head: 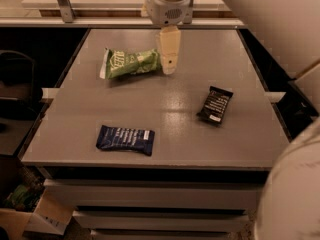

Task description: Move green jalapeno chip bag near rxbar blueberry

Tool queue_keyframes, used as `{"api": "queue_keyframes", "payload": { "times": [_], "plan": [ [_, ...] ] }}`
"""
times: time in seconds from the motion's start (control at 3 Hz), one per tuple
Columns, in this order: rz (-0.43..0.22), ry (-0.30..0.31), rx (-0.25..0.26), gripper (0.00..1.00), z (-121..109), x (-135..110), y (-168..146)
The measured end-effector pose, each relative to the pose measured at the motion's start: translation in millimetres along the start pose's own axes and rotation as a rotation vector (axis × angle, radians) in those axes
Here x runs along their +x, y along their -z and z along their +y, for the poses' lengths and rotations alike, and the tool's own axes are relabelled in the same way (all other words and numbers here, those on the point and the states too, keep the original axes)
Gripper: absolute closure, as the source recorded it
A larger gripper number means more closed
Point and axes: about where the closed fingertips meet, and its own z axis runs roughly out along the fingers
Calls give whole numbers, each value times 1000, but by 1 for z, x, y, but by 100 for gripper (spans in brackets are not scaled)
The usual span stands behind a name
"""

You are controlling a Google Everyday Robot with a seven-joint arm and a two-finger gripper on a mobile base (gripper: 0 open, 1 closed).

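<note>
The green jalapeno chip bag [131, 63] lies flat on the grey table [165, 109] at the back left. The rxbar blueberry [125, 139], a dark navy wrapper with white text, lies near the table's front left. My gripper [168, 51] hangs from the white arm at the back centre, its cream fingers pointing down right beside the chip bag's right end.
A smaller black bar wrapper [215, 105] with white text lies at the right of the table. The white arm links [280, 29] fill the right side of the view. A cardboard box [35, 216] sits on the floor at the lower left.
</note>
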Motion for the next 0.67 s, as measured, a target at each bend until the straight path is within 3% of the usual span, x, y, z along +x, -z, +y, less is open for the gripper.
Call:
{"api": "queue_keyframes", "payload": {
  "times": [0.67],
  "plan": [
    [-11,69,-45,0,-29,-38,-45]
  ]
}}
